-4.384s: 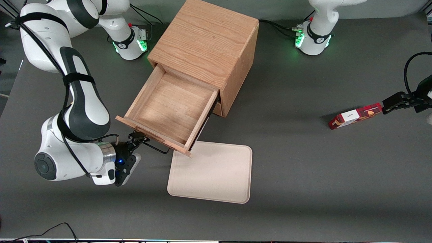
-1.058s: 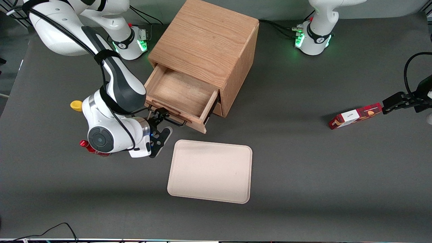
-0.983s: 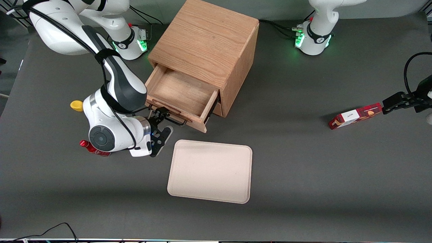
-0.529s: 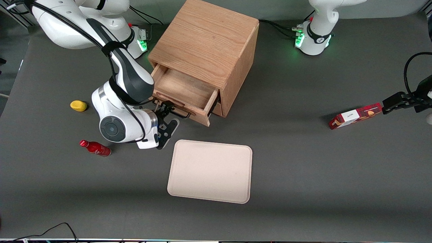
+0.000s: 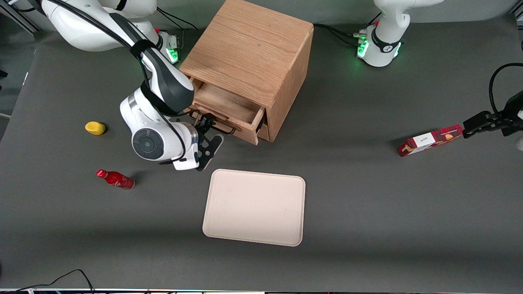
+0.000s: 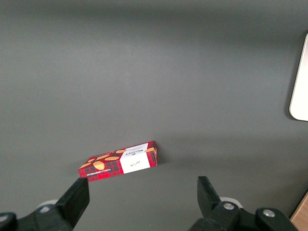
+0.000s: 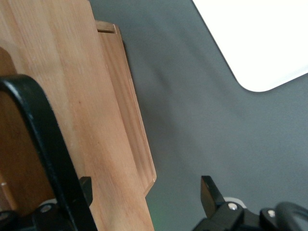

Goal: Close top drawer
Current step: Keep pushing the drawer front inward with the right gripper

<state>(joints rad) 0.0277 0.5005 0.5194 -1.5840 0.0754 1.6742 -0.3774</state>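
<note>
The wooden cabinet (image 5: 249, 49) stands at the top centre of the front view, on the dark counter (image 5: 367, 204). Its top drawer (image 5: 229, 105) sticks out a short way, so a strip of its bare inside shows just under the cabinet's top edge. The hand (image 5: 207, 123) sits right at the drawer's front panel, nearer the camera than the cabinet, by the black wire handle (image 5: 220, 130). In the wrist view the hand (image 7: 147, 190) has its fingers (image 7: 209, 190) spread wide and grips nothing; the handle (image 7: 45, 139) runs close past one finger. A pale tray (image 5: 255, 208) lies in the lower centre of the frame. A red bottle (image 5: 115, 179) and a yellow lump (image 5: 94, 128) lie toward the working arm's end, a red box (image 5: 429, 141) toward the parked arm's
</note>
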